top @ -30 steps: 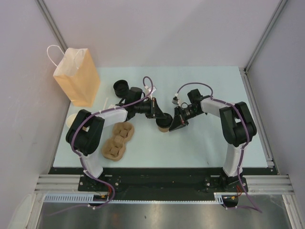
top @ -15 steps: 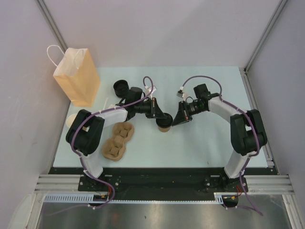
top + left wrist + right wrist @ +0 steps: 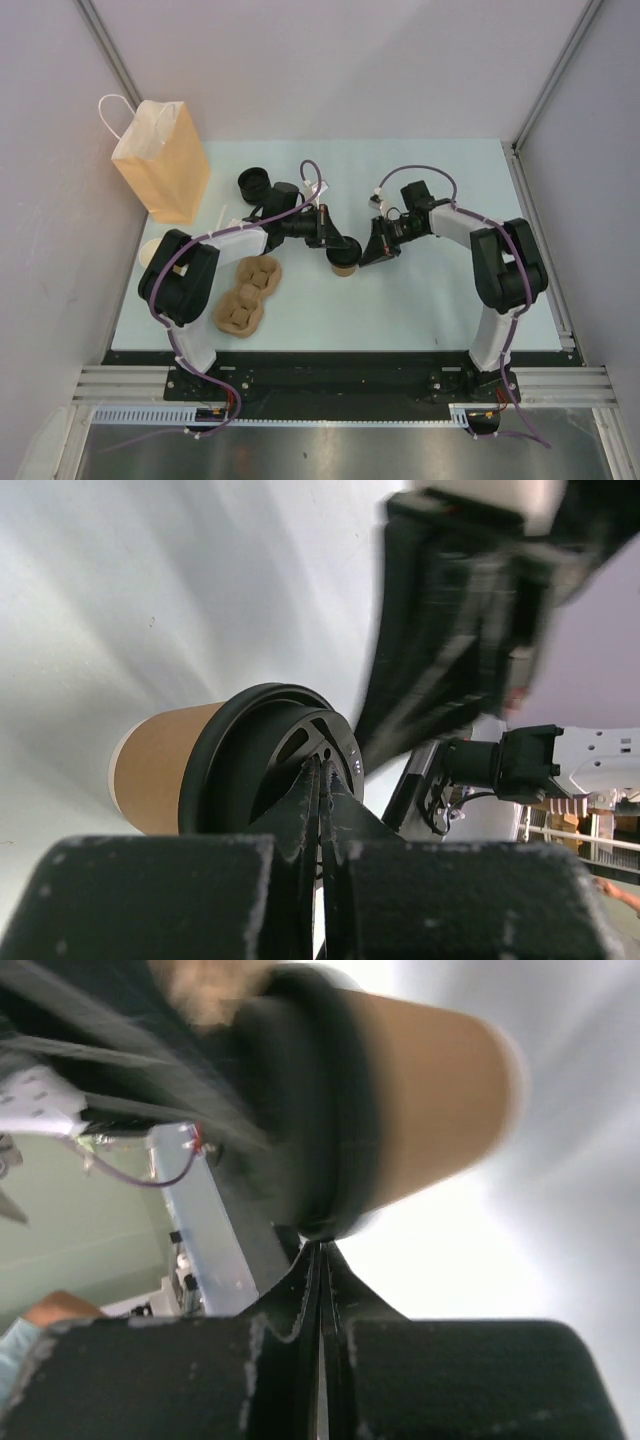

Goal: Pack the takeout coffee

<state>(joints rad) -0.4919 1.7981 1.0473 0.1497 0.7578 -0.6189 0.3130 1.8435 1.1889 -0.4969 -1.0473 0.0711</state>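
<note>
Pale table (image 3: 430,290), grey walls all round: two closed grippers meet at one coffee cup (image 3: 343,266).
The cup stands upright between them, its long axis vertical, black lid (image 3: 270,745) on top and base on the table. The left gripper (image 3: 346,250), fingers pinched together on nothing, has its tips against the top of the lid. The right gripper (image 3: 367,259), also pinched shut and empty, points at the lid's rim from the other side. A paper bag (image 3: 160,160) stands well behind the left gripper, far off to its left.
</note>
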